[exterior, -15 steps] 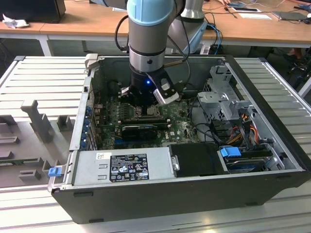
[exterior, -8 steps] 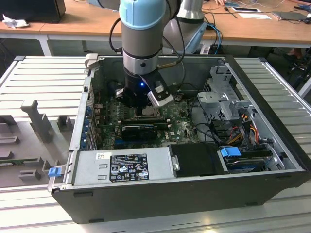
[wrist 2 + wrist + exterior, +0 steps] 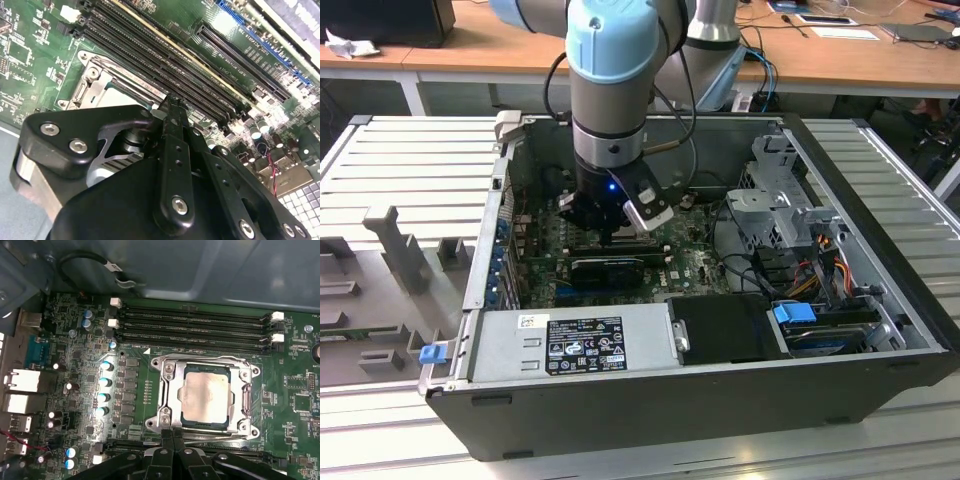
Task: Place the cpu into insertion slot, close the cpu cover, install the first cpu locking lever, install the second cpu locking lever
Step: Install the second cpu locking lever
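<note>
Motherboard [image 3: 75, 365]: pincer [image 3: 172, 437] shut at cpu cover [image 3: 167, 390] edge, cpu [image 3: 206, 397] seated.

We see the arm [image 3: 608, 80], pale blue caps over grey metal, a blue light glowing at its wrist; the gripper [image 3: 172, 440] shows black linkages and silver screws

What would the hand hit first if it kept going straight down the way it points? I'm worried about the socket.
Probably the edge of the cpu cover, lying over the cpu; the hand sits just above it, though depth is unclear.
</note>
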